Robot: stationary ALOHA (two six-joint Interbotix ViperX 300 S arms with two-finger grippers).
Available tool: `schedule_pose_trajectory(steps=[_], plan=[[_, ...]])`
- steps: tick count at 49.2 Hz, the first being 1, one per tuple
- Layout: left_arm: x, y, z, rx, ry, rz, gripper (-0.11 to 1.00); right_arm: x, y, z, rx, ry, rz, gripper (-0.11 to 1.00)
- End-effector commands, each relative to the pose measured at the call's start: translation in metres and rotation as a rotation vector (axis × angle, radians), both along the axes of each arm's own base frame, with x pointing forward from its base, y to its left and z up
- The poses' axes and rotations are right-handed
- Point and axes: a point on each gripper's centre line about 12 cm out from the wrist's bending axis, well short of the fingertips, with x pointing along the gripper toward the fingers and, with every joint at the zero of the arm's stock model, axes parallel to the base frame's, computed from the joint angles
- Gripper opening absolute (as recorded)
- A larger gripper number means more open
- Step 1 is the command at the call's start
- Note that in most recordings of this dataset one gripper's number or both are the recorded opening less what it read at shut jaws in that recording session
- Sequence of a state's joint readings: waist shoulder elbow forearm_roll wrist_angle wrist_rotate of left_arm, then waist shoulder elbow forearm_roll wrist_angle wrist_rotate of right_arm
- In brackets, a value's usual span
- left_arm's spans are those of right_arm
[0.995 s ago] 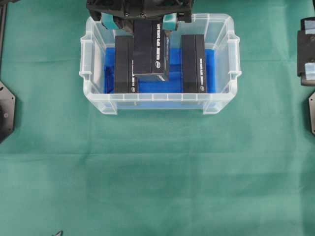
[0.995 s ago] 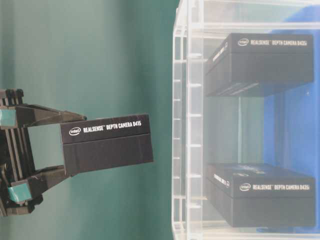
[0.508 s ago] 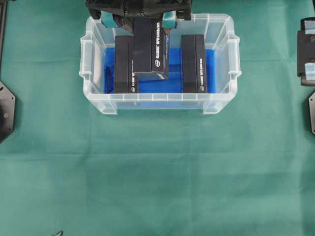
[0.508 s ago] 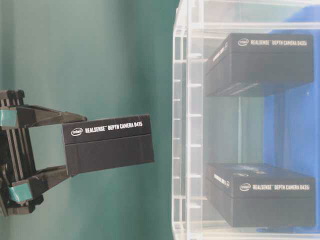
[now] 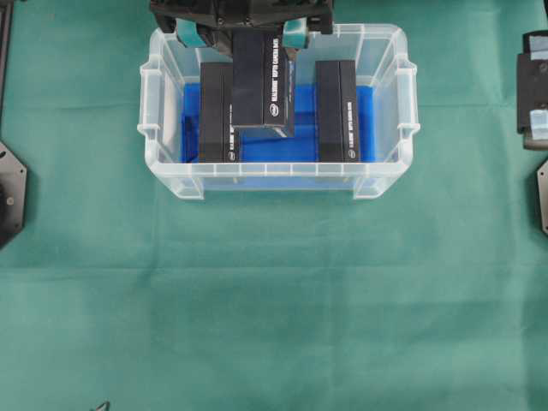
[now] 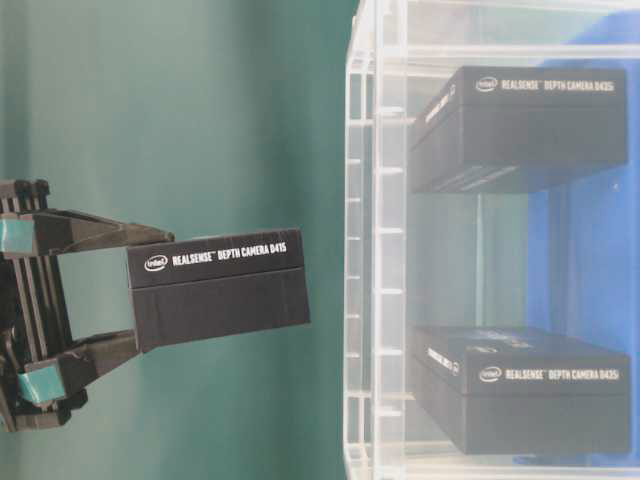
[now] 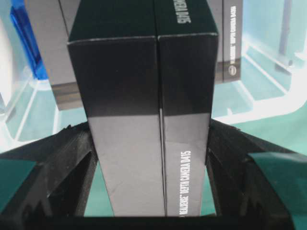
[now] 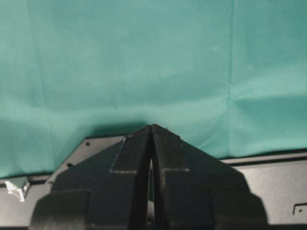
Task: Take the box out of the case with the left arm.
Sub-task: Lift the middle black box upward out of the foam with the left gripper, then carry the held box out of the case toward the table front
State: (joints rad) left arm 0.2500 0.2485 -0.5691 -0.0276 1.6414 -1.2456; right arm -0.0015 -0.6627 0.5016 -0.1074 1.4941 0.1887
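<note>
So the left gripper (image 5: 241,34) had its jaws pinching one end of a black box (image 5: 259,79), one finger on each long side. In the overhead view the box ran lengthwise from the far wall of the case (image 5: 279,174) toward its near wall, free end pointing at the near wall. The table-level view showed the box (image 6: 218,288) lifted clear above the rim of the case (image 6: 375,260), long axis pointing down toward the case opening, slightly tilted, white lettering along one side.

Count-wise, there were three black boxes total: the held one, plus two inside the case. Left box (image 5: 215,111) and right box (image 5: 336,110) sat on the blue floor, each parallel to the held one, one on either side of it.

The right gripper (image 8: 151,143) sat well off to the right of the case, over green cloth (image 8: 144,62), with its jaws pressed together and nothing between them.
</note>
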Motion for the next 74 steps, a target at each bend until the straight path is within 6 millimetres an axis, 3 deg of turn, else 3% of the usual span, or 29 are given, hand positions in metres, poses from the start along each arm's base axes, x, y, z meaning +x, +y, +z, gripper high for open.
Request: schedule_pose_trajectory(steps=[1,13,23,63,74], plan=[[-0.009,-0.001,0.025,0.017,-0.067,0.003,0.61,0.001,0.000,0.003,-0.001,-0.014,-0.001,0.00],[-0.009,-0.006,0.025,0.016,-0.066,-0.005,0.61,0.001,0.000,0.003,0.000,-0.014,-0.001,0.00],[-0.005,-0.027,0.026,0.013,-0.068,-0.044,0.61,0.000,0.000,0.004,0.000,-0.015,-0.001,0.00],[0.000,-0.190,0.017,-0.096,-0.064,-0.005,0.61,0.000,0.000,0.003,0.000,-0.012,-0.001,0.00],[-0.001,-0.216,0.016,-0.127,-0.088,0.017,0.61,0.001,0.000,0.003,0.003,-0.012,-0.001,0.00]])
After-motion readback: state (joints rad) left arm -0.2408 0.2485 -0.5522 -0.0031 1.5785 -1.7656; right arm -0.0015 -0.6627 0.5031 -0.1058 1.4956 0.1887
